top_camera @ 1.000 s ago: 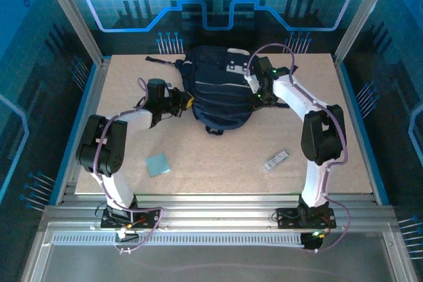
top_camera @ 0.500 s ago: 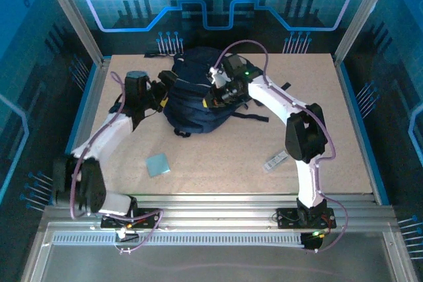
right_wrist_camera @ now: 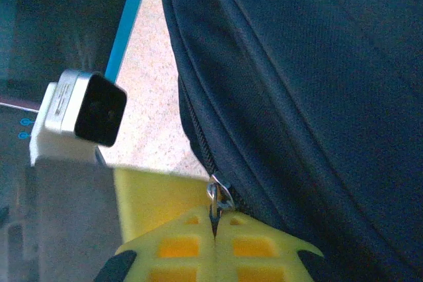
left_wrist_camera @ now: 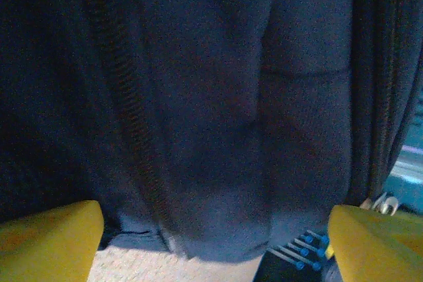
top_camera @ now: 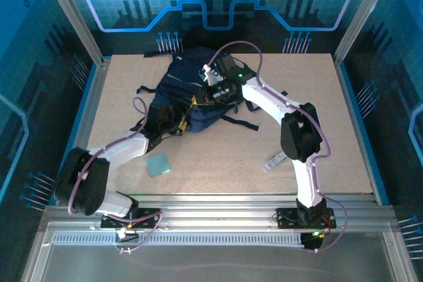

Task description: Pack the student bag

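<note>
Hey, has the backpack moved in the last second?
Yes. The student bag has slid left, toward the table's left edge; it now lies straight beyond the teal card, which has stayed put. The right pincer is shut on its zipper pull.

The student bag (top_camera: 177, 90) lies behind the card (top_camera: 158, 164) and packet (top_camera: 275, 160).

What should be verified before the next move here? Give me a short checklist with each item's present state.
1. Right claw shut on the zipper pull: ok.
2. Left claw bracing the backpack: not ok; it is open, gripping nothing.
3. Backpack lying fully on the table: ok.
4. Main compartment open enough to load: cannot tell.
5. Teal card and small packet uncovered on the table, apart from the backpack: ok.
</note>
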`<act>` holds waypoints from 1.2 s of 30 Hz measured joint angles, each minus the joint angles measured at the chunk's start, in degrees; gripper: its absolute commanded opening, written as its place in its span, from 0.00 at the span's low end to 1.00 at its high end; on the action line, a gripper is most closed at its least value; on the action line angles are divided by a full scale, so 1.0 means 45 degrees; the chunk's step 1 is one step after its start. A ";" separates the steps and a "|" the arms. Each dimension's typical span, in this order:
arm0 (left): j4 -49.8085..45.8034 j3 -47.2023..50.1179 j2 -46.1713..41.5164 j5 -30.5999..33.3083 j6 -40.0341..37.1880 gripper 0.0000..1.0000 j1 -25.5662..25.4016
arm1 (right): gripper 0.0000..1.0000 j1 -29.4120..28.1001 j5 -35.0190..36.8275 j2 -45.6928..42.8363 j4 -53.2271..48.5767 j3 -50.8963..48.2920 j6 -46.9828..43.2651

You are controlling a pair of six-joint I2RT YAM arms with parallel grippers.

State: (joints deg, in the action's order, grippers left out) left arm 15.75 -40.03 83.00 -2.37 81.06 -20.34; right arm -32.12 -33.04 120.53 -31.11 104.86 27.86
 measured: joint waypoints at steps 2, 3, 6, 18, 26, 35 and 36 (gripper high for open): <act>0.0617 0.0044 0.0461 0.0291 0.0364 0.66 -0.0073 | 0.00 0.0005 -0.0102 -0.0165 0.0379 -0.0602 0.0155; 0.1049 0.0097 0.0695 0.0437 0.0500 0.60 -0.0112 | 0.00 -0.0010 -0.0121 -0.0301 0.0529 -0.0908 0.0194; 0.2064 0.0194 0.1229 0.0811 0.0724 0.41 -0.0223 | 0.00 -0.0015 -0.0034 -0.0928 0.0869 -0.1948 0.0160; 0.3070 0.0194 0.1977 0.0743 0.0291 0.00 -0.0131 | 0.00 0.0699 0.2312 -0.1904 -0.1175 -0.3424 -0.3546; 0.2628 0.0194 0.1846 0.0393 -0.0078 0.00 -0.0087 | 0.00 0.1001 0.6766 -0.1768 -0.1991 -0.3449 -0.6640; 0.2278 0.0364 0.1214 -0.0044 -0.0131 0.00 -0.0092 | 0.00 0.2375 1.0117 0.1481 -0.2788 0.0709 -0.7747; 0.2268 0.0364 0.1195 -0.0107 -0.0131 0.00 -0.0097 | 0.00 0.2477 1.0156 0.1734 -0.3045 0.1195 -0.7757</act>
State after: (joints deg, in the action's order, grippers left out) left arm 25.96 -38.39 88.38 -2.85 80.47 -20.78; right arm -20.97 12.67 128.33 -44.82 110.24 -7.05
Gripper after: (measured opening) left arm 0.053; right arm 0.056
